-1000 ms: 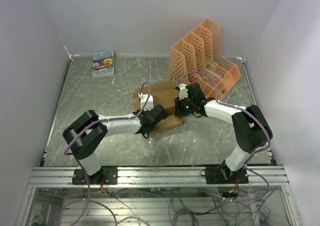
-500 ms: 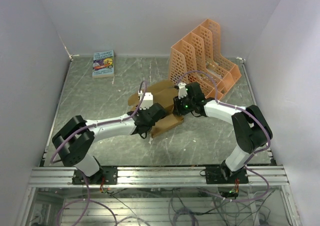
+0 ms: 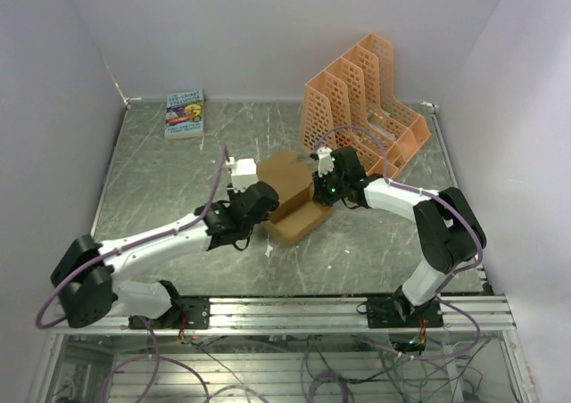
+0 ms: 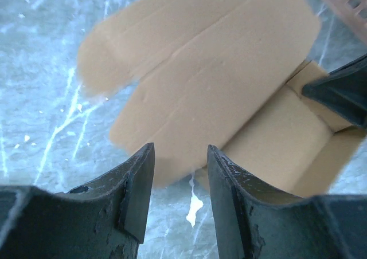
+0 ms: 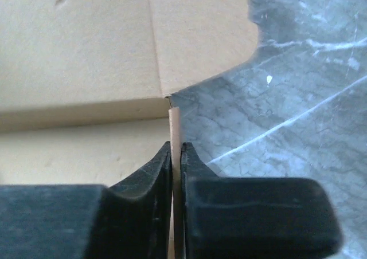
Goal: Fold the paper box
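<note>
Orange rack (image 3: 366, 109) hasn't budged at the table's (image 3: 161, 180) 1 o'clock. The paper box (image 3: 290, 198) sits mid-table at the rack's 7 o'clock and looks more compact than a second ago. Left gripper (image 4: 180, 153) let go and backed off toward 8 o'clock, jaws apart, empty. Right gripper (image 5: 176, 150) now pinches the box's thin wall.

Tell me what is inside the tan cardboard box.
The left wrist view shows only bare cardboard floor inside the tan cardboard box. The black right gripper pinches one wall. Whatever lies behind the big flap is hidden.
</note>
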`<state>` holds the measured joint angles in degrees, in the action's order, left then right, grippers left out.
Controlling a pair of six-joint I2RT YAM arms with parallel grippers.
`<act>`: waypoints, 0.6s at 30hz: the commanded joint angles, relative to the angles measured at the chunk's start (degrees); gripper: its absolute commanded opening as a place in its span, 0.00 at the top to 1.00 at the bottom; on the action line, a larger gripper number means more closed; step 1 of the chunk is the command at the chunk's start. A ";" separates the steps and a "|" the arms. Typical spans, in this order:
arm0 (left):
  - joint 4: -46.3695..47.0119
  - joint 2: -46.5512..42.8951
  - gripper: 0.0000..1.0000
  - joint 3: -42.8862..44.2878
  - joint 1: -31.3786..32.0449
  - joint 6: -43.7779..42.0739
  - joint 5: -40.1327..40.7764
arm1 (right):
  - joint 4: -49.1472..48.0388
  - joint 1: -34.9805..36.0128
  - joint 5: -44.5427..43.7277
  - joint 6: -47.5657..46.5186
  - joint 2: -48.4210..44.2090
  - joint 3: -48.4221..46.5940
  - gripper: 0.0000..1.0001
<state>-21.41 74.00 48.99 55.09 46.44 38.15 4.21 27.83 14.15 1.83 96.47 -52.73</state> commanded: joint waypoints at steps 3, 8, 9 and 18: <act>-6.18 -9.51 0.47 0.18 0.35 -3.16 5.02 | 0.60 0.11 -1.59 -2.36 -0.30 -2.26 1.00; -9.84 -14.58 0.44 -0.79 0.32 -2.68 7.07 | 0.15 0.11 -1.22 -3.33 -1.03 -1.99 1.00; -10.36 -15.57 0.42 -1.59 0.29 -1.74 7.63 | -0.27 0.11 -0.85 -3.66 -1.52 -1.71 0.99; -7.22 -36.95 0.09 -13.16 -0.71 1.44 6.87 | -0.80 0.11 0.58 -6.51 -2.93 -0.89 0.65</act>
<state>-31.42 46.44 39.59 55.07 47.68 44.80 4.34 27.83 13.63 -2.61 94.98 -53.67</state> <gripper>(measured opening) 0.896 0.338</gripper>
